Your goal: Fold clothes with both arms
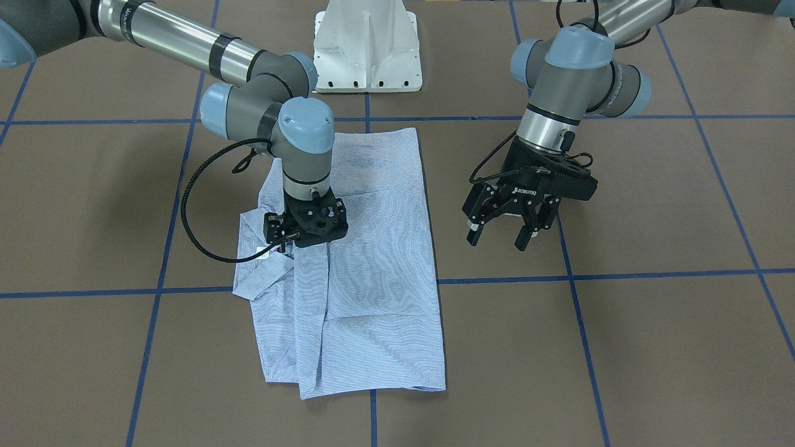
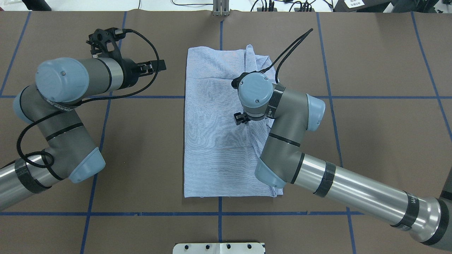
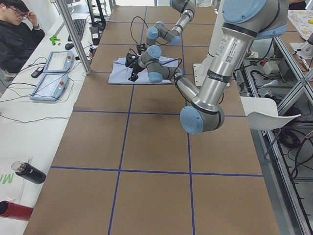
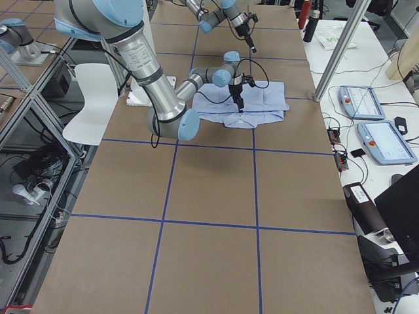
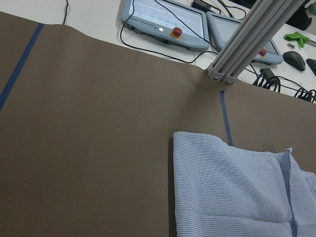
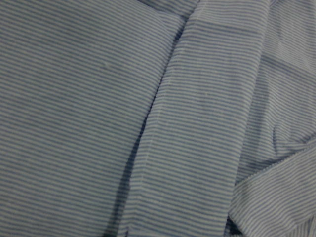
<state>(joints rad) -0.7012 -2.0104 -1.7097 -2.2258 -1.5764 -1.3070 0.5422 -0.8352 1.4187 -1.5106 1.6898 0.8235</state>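
Observation:
The light-blue striped shirt [image 1: 372,267] lies folded into a long rectangle on the brown table, its collar and loose folds on one long side. It also shows in the overhead view [image 2: 212,134] and fills the right wrist view [image 6: 98,98]. My right gripper [image 1: 305,231] points straight down onto the shirt near the collar. Its fingers are hidden, so I cannot tell whether it is open or shut. My left gripper [image 1: 497,241] is open and empty, hovering over bare table beside the shirt's other long edge. The left wrist view shows a shirt corner [image 5: 232,187].
The white pedestal base [image 1: 367,49] stands at the robot's edge of the table. Blue tape lines [image 1: 621,274] grid the brown table. An aluminium post [image 5: 247,39] and teach pendants [image 5: 163,22] sit past the far edge, where an operator [image 3: 14,34] sits.

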